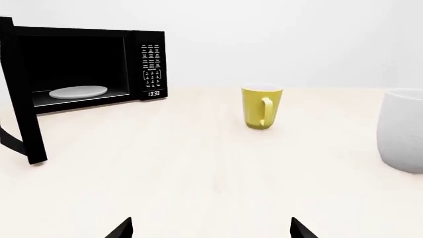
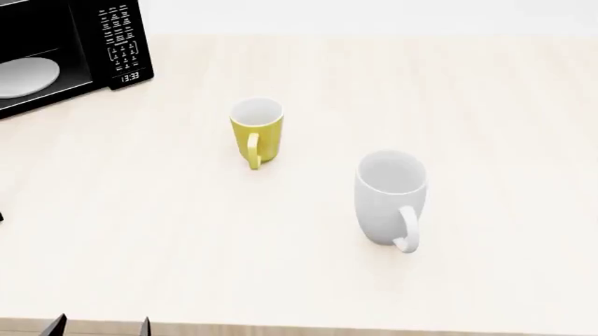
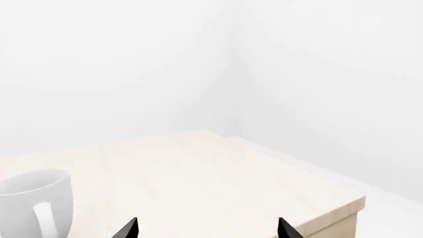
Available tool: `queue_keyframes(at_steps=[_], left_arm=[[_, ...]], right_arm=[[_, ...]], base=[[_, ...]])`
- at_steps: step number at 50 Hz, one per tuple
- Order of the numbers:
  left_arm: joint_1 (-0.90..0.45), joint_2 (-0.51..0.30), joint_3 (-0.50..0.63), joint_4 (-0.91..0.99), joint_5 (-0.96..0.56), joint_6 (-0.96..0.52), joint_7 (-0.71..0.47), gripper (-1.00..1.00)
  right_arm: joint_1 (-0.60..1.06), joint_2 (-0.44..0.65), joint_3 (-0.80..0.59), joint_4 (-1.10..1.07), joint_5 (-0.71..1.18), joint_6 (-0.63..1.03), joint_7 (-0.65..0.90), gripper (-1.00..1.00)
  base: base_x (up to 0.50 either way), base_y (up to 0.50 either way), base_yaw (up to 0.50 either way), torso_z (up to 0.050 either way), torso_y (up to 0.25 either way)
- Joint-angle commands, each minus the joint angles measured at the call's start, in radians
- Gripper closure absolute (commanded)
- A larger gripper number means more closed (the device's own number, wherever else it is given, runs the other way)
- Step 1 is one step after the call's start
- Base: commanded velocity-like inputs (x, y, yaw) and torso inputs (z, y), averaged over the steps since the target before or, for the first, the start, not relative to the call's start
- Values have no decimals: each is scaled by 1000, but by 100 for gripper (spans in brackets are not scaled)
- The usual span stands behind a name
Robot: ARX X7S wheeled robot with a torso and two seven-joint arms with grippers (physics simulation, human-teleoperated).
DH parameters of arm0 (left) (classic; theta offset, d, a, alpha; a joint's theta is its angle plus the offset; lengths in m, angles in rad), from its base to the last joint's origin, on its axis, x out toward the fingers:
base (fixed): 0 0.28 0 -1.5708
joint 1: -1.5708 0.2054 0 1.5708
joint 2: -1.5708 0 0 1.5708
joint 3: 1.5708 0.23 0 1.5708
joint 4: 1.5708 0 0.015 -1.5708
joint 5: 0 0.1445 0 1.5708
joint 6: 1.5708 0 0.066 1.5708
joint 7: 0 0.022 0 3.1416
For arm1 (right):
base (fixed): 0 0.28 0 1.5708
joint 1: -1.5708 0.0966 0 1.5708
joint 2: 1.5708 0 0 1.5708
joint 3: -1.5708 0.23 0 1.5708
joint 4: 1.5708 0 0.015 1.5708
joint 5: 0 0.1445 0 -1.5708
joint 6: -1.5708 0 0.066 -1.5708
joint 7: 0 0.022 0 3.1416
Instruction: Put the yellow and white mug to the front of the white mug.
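The yellow and white mug (image 2: 257, 133) stands upright on the light wooden table (image 2: 486, 105), its handle toward the front. The larger white mug (image 2: 390, 196) stands to its right and nearer the front edge, apart from it. My left gripper (image 2: 101, 325) is open and empty at the table's front left edge. In the left wrist view its fingertips (image 1: 126, 229) are spread wide, well short of the yellow and white mug (image 1: 262, 107) and the white mug (image 1: 401, 130). My right gripper (image 3: 207, 229) is open and empty, with the white mug (image 3: 36, 206) off to one side.
A black microwave (image 2: 112, 42) stands at the back left with its door (image 1: 20, 99) swung open and a white plate (image 1: 78, 92) inside. The table's right corner and edge (image 3: 350, 208) show in the right wrist view.
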Motion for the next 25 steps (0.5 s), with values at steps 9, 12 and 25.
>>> queue_keyframes(at_steps=[9, 12, 25], left_arm=[[5, -22, 24, 5, -27, 17, -11, -100], [27, -25, 19, 19, -11, 98, -23, -100], [74, -49, 24, 204, 34, 45, -84, -100]], right_arm=[[-34, 9, 0, -152, 20, 54, 50, -100], [-38, 11, 13, -144, 32, 44, 52, -100], [-42, 22, 16, -134, 55, 31, 53, -100]], base=[[11, 0, 0, 0, 0], [104, 0, 0, 0, 0], [372, -43, 0, 0, 0]])
